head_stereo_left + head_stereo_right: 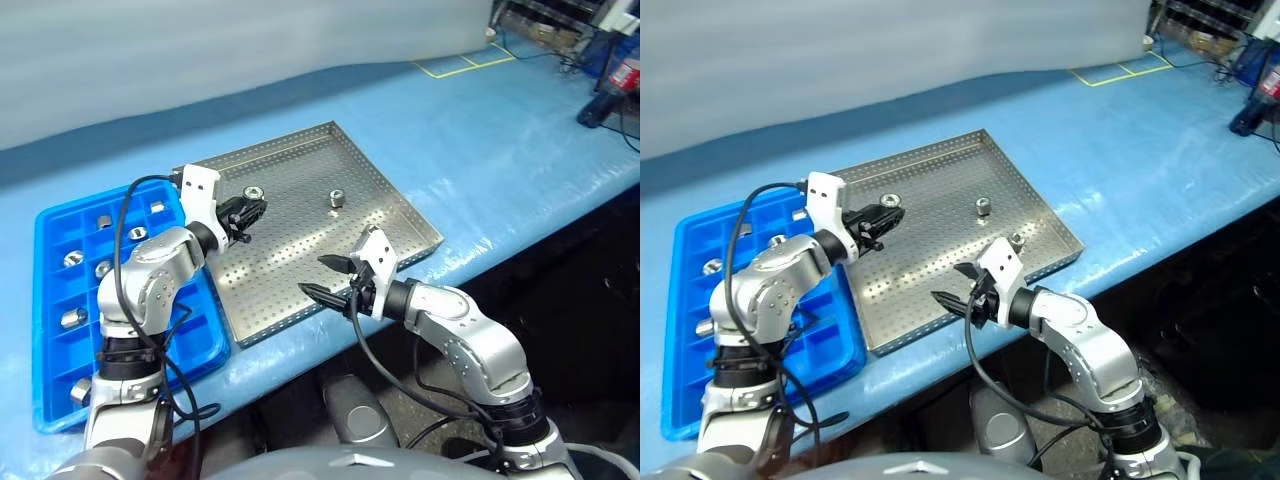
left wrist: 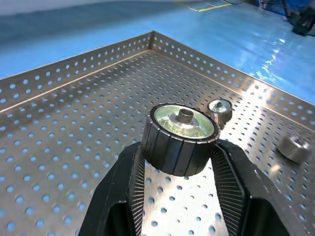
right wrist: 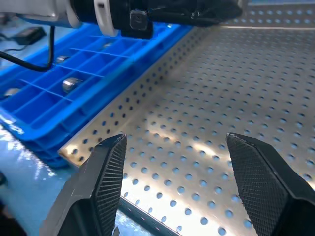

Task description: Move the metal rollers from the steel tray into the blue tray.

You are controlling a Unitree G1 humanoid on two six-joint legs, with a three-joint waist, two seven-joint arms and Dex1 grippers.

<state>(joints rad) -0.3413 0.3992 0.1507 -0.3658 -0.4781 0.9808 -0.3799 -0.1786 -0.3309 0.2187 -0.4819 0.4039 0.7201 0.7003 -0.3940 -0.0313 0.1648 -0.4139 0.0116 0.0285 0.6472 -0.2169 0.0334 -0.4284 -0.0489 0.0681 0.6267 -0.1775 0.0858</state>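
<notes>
My left gripper (image 1: 243, 211) is shut on a metal roller (image 2: 180, 137) with a dark ribbed side and a shiny hollow face, held above the left part of the steel tray (image 1: 300, 165). Two more rollers stand on the tray's perforated floor, one near the middle (image 1: 983, 206) and one toward the right rim (image 1: 1017, 240). The blue tray (image 1: 50, 225) lies left of the steel tray, with several rollers in its compartments (image 1: 104, 222). My right gripper (image 1: 315, 276) hangs open and empty over the steel tray's front edge, pointing left toward the blue tray.
Both trays sit on a blue-covered table (image 1: 480, 255) whose front edge runs just below the steel tray. Yellow tape marks (image 1: 465, 62) and some equipment (image 1: 610, 95) lie at the far right. My left arm's black cable (image 1: 125, 215) loops over the blue tray.
</notes>
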